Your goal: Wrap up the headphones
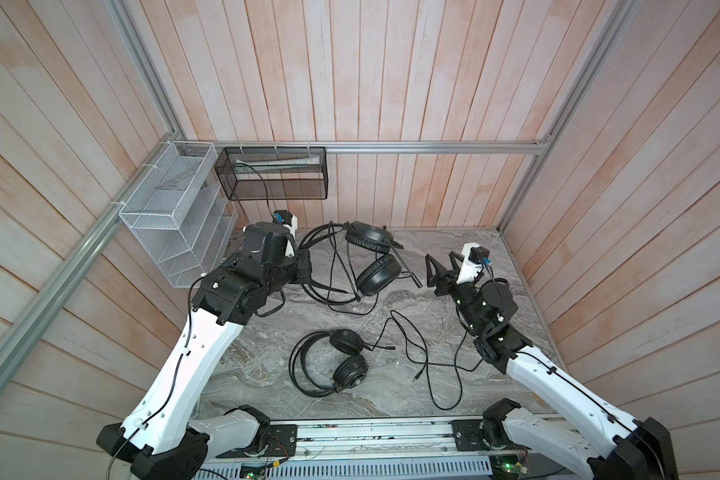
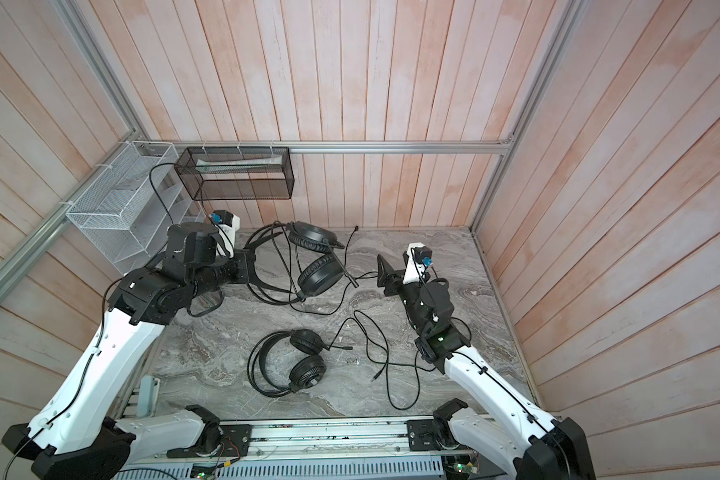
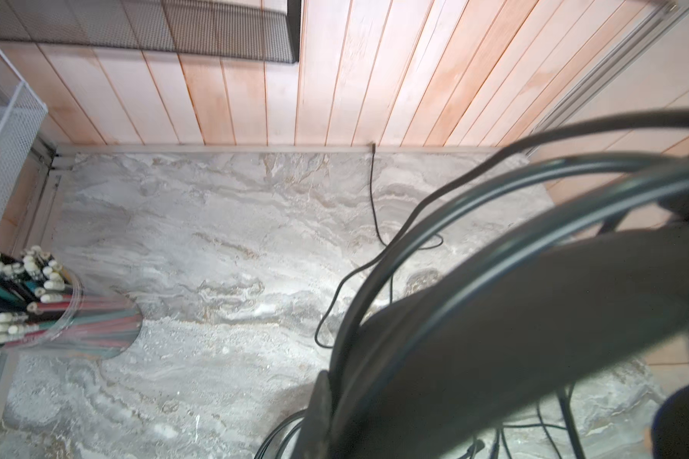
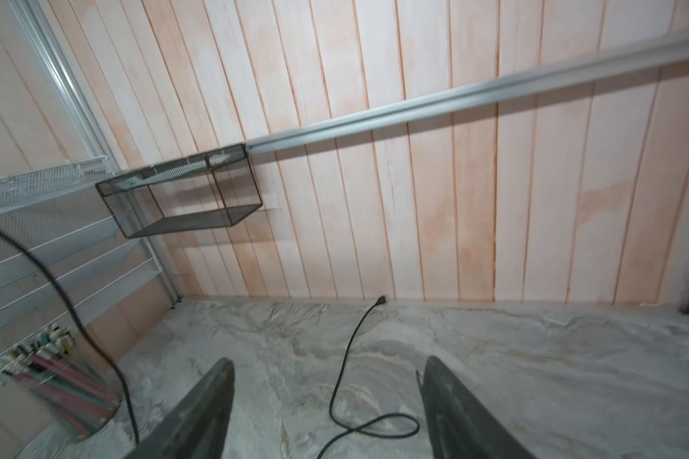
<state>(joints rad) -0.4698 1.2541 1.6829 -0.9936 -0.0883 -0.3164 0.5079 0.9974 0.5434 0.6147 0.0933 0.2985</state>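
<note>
While the left hand [image 1: 307, 266] pinches the headband of the far headphones [image 1: 377, 276], the right hand [image 1: 438, 257] hangs wide, empty, right of them.

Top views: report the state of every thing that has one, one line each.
Far black over-ear headset: headband clamped, cable trailing unwrapped.
Near black over-ear headset: lying flat on the grey marble table, untouched, cable sprawled loose.
Left gripper: shut on the far headset's headband.
Right gripper: open, empty, above the table.
Black mesh wall basket: hanging from the aluminium rail.
</note>
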